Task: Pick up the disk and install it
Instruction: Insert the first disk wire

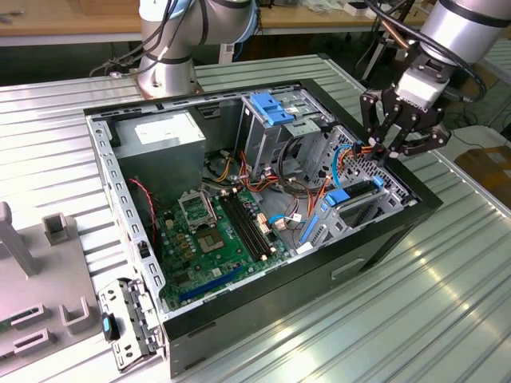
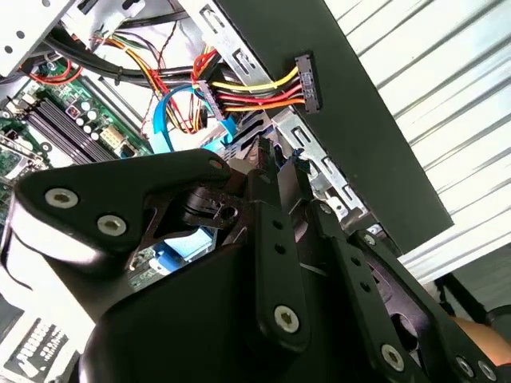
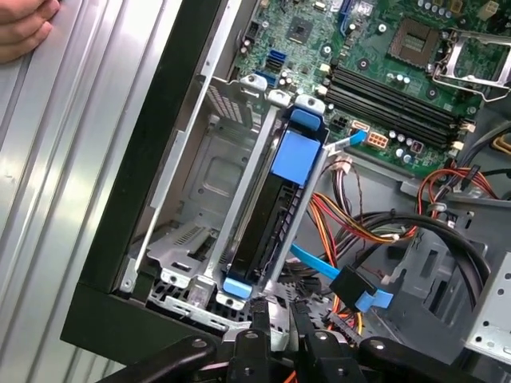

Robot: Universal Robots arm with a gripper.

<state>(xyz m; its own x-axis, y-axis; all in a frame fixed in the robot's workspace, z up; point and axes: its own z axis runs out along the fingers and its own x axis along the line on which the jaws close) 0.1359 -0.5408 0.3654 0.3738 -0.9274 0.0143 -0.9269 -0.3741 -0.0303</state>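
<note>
**Disk on edge in the cage, gripper at its end**

From my station I see the disk (image 3: 275,214) standing on edge inside the drive cage (image 3: 200,183) of the open computer case (image 1: 375,239). Its blue side-rail frame runs along the narrow edge that faces the camera. In the exterior view this bay sits right of centre in the frame.

The gripper (image 1: 391,153) hangs in the upper right of the exterior view. It is over the case wall on the exterior view's right and points down at the cage. Its jaws are drawn narrow, and I see nothing between them. In the first wrist view the fingertips (image 3: 259,319) are just beside the disk's end; I cannot tell whether they touch it.

In the second wrist view a black power connector (image 2: 306,80) on yellow, red and orange wires lies against the dark case wall, near the fingers. A blue data cable (image 3: 315,267) runs beside the disk.

The motherboard (image 1: 219,231) fills the middle of the case, with the power supply (image 1: 164,132) towards the frame's upper left. A person's hand (image 3: 24,28) rests on the ribbed table (image 1: 447,303).
</note>
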